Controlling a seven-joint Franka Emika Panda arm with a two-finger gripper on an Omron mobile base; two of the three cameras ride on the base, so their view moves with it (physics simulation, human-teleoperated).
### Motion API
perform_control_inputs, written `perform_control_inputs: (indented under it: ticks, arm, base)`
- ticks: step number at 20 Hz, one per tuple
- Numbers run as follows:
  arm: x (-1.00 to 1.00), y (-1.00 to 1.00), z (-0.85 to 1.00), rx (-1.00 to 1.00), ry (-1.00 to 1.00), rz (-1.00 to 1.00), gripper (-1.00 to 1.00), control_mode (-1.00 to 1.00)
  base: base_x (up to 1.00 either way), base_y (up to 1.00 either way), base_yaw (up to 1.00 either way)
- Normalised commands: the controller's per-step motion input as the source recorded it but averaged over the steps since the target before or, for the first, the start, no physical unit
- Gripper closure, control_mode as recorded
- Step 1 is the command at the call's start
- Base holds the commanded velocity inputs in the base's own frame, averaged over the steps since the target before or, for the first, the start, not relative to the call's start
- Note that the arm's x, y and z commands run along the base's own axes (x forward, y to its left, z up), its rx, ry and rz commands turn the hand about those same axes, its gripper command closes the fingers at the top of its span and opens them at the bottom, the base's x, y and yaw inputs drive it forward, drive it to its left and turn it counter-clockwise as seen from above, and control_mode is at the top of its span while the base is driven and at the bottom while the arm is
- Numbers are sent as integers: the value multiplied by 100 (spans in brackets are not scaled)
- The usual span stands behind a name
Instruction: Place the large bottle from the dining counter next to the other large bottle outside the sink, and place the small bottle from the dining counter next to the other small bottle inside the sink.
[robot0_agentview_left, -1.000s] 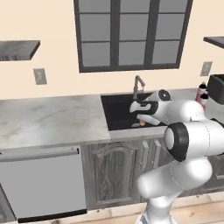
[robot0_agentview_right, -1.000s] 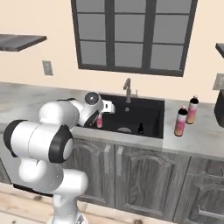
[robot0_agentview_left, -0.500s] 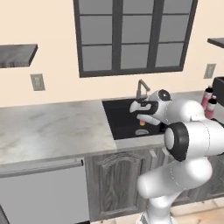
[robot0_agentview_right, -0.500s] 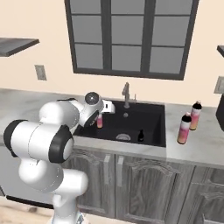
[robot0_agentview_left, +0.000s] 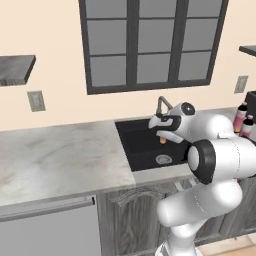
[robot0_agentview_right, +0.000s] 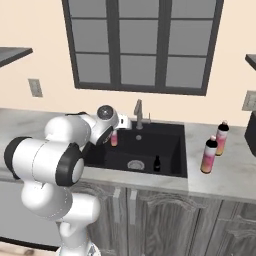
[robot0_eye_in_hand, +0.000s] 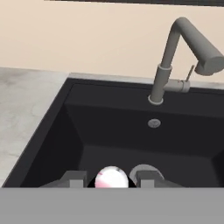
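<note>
While we look along the hand, we see our gripper (robot0_eye_in_hand: 112, 183) closed on the small bottle (robot0_eye_in_hand: 111, 178), whose white and pink rounded top sits between the two dark fingertips (robot0_eye_in_hand: 74, 179). From the right base view the same small bottle (robot0_agentview_right: 114, 138) hangs pink under the hand, held above the left part of the black sink (robot0_agentview_right: 172, 167), and from the left base view it shows as a small orange-pink piece (robot0_agentview_left: 162, 139) under the gripper (robot0_agentview_left: 161, 135), over the basin and not touching its floor. Below it, on the sink floor, we see the round drain (robot0_agentview_right: 135, 164), and just to the right of the drain stands the other small bottle (robot0_agentview_right: 157, 163), dark and upright, inside the sink. We hold our bottle well apart from that one, on the other side of the drain. Near the front of the scene is the marble counter (robot0_agentview_left: 60, 160), which runs to the left of the sink, with grey cabinet doors (robot0_agentview_right: 155, 220) below it. On the counter to the right of the sink stand two large bottles (robot0_agentview_right: 209, 156), pink and yellow with dark caps, upright and near each other, outside the basin; the second one (robot0_agentview_right: 221, 138) is a little farther back. Behind the sink rises the grey faucet (robot0_eye_in_hand: 175, 61), its spout bent over the basin. Farther back is the beige wall with the dark framed window (robot0_agentview_right: 140, 45), and a wall outlet (robot0_agentview_left: 36, 101) to the left.
</note>
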Motion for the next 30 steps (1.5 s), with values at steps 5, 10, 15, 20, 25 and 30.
perform_control_inputs:
  ticks: [5,10,15,20,25,30]
  arm:
    - [0,0,0,0,0,0,100,100]
    - [0,0,0,0,0,0,100,100]
    - [0,0,0,0,0,0,100,100]
    - [1,1,0,0,0,0,100,-100]
    - [1,5,0,0,0,0,100,-100]
    - [8,2,-1,0,0,0,100,-100]
  base:
    - [16,0,0]
    - [2,0,0]
    - [4,0,0]
    - [1,0,0]
    - [0,0,0]
    - [0,0,0]
